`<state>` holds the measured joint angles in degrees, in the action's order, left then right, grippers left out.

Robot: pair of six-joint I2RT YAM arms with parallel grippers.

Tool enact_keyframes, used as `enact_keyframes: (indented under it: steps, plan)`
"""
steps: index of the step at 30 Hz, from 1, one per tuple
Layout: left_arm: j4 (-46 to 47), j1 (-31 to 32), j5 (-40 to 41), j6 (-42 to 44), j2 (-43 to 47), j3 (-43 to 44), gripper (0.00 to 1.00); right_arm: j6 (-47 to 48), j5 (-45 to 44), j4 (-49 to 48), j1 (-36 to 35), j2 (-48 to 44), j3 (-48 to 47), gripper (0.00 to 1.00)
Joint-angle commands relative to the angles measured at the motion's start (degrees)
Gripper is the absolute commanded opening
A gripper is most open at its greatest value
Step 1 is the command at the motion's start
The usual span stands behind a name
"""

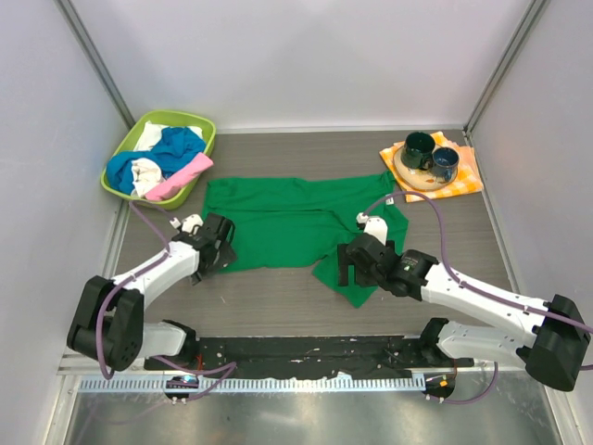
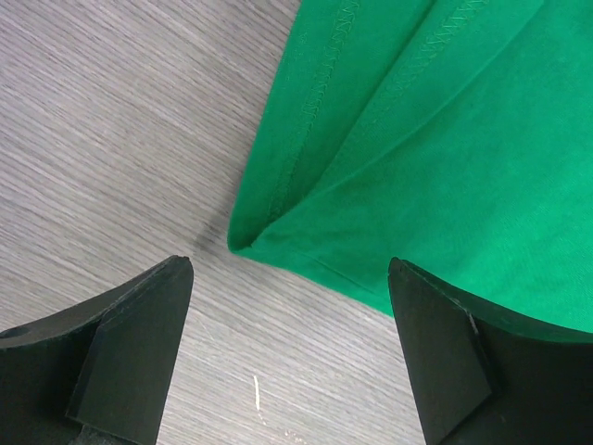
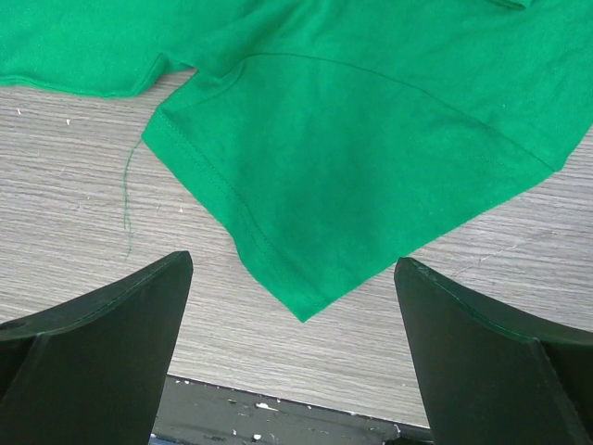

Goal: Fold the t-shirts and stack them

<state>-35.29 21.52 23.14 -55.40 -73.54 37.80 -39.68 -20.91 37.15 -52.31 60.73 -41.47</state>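
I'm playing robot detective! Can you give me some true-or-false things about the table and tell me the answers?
1. The green t-shirt lies on the table. True.
2. The left claw is squeezing the shirt. False: it is open, above one shirt corner.
3. The basket holds blue, white and pink clothes. True.
4. The mugs sit in the basket. False: they stand on a plate on the checkered cloth.
5. The right claw is open. True.

A folded, stitched corner of the green t-shirt (image 2: 445, 139) fills the upper right, lying on the grey wood-grain table (image 2: 120, 139); the left gripper (image 2: 289, 348) spreads wide below.
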Motion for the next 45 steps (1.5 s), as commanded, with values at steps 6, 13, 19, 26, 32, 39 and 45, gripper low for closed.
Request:
enact_keyframes:
  steps: [6,13,19,26,32,39,45]
  plan:
    - [8.21,-2.27,1.57,-0.15,-5.73,-0.10,0.75,-1.45,-0.63,-1.11,-0.60,-1.32,0.16,0.97]
    - [9.36,-3.67,0.68,-0.68,-6.97,-0.18,0.46,-1.71,-0.71,-1.20,-0.68,-0.96,0.87,0.96]
    - [8.92,-4.91,0.33,-0.33,-4.16,-0.62,0.13,-3.82,1.48,-1.20,-1.39,0.44,3.15,0.93]
    - [8.13,-5.17,0.60,0.55,-1.88,-0.27,0.06,-7.86,4.20,-1.20,-2.35,-0.61,7.37,0.81]
    - [8.74,-5.17,0.16,1.08,-1.78,-0.18,0.06,-11.03,5.35,0.82,-4.20,-2.98,9.83,0.75]
    - [9.54,-5.26,-0.02,1.34,-2.05,-0.45,0.06,-14.54,6.31,0.47,-6.39,-3.69,12.20,0.73]
    - [9.80,-5.26,0.07,1.69,-1.70,-0.54,0.06,-15.87,6.58,-2.42,-7.01,-1.76,14.67,0.70]
